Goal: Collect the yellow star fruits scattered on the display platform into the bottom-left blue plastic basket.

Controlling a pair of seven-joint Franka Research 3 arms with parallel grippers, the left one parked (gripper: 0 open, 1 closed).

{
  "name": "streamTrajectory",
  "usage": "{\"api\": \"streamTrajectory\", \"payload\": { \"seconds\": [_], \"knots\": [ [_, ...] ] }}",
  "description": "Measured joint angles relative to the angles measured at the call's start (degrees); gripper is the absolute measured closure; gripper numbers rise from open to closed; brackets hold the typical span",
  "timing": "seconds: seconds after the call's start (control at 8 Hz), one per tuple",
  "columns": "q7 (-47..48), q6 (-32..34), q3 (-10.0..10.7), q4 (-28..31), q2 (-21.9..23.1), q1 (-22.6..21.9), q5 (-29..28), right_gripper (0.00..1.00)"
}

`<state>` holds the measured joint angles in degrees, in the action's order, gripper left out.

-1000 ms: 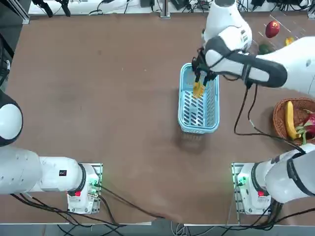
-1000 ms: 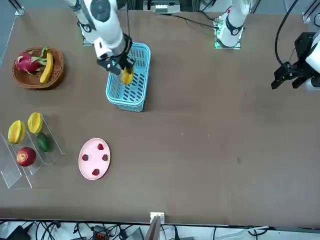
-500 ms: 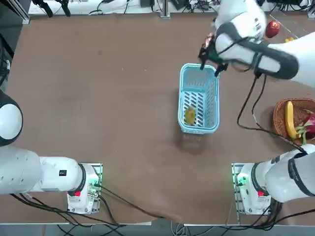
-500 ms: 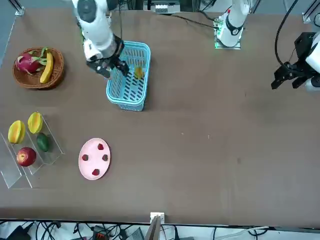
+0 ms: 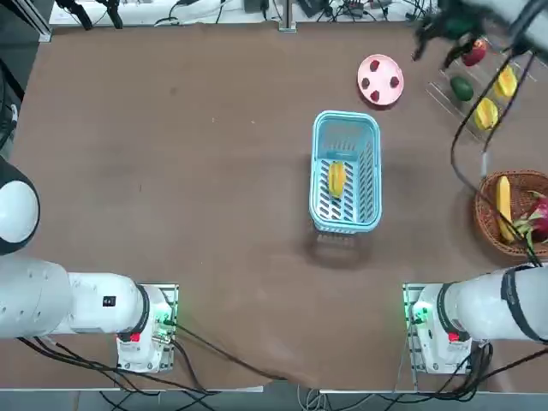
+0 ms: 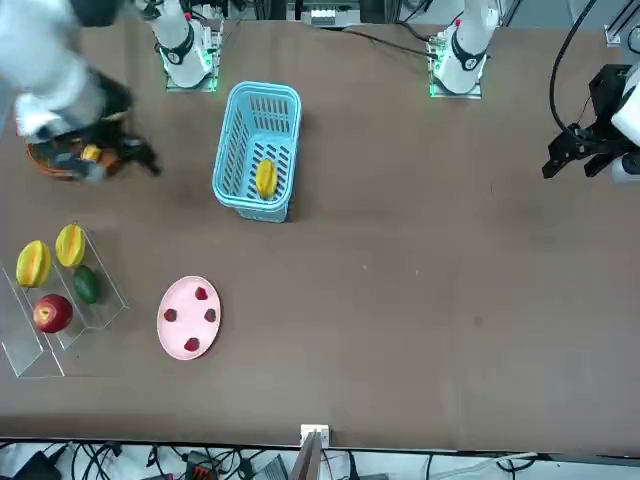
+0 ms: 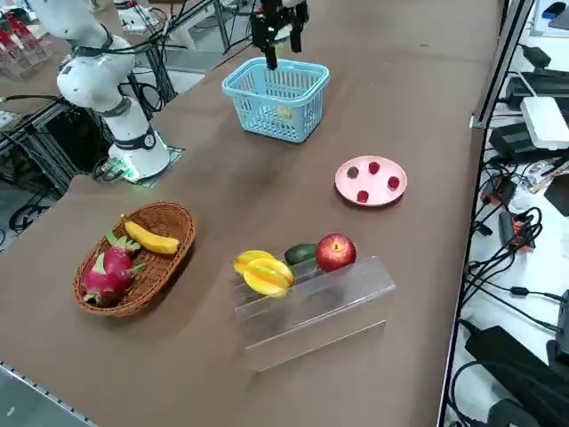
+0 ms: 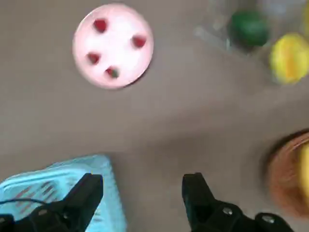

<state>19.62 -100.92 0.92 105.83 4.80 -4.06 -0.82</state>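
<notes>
The brown tabletop (image 5: 214,171) carries it all. Above it the right gripper (image 8: 142,186) hovers, fingers spread and holding nothing — between the blue plastic basket (image 5: 321,210), one star fruit (image 5: 336,179) inside, and the clear display platform (image 7: 311,316) at far right, bearing two star fruits (image 7: 268,276), a red apple (image 7: 335,252) and a green avocado (image 7: 300,253).

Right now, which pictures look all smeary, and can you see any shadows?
Front view: the right gripper and its arm are smeared, as if moving. Right wrist view: the plate and the green fruit look soft. Top view: a dark shadow lies below the blue basket.
</notes>
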Motion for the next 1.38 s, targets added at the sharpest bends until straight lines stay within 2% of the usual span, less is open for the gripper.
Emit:
{"api": "streamTrajectory", "payload": {
  "seconds": [0.25, 0.5, 0.75, 1.12, 1.38],
  "knots": [
    [-15.54, 0.52, 0.19, -5.19, -4.68, 10.31, 1.07, 0.00],
    [-31.93, 0.44, 0.26, -9.80, -11.69, 20.59, 1.15, 0.00],
    [-41.33, -3.47, 0.28, -11.96, -18.78, 27.92, 1.13, 0.00],
    [-47.93, -10.31, 0.10, -12.74, -26.10, 30.26, 1.37, 0.00],
    [-49.75, -14.05, 0.07, -12.95, -28.65, 30.78, 2.57, 0.00]
  ]
}}
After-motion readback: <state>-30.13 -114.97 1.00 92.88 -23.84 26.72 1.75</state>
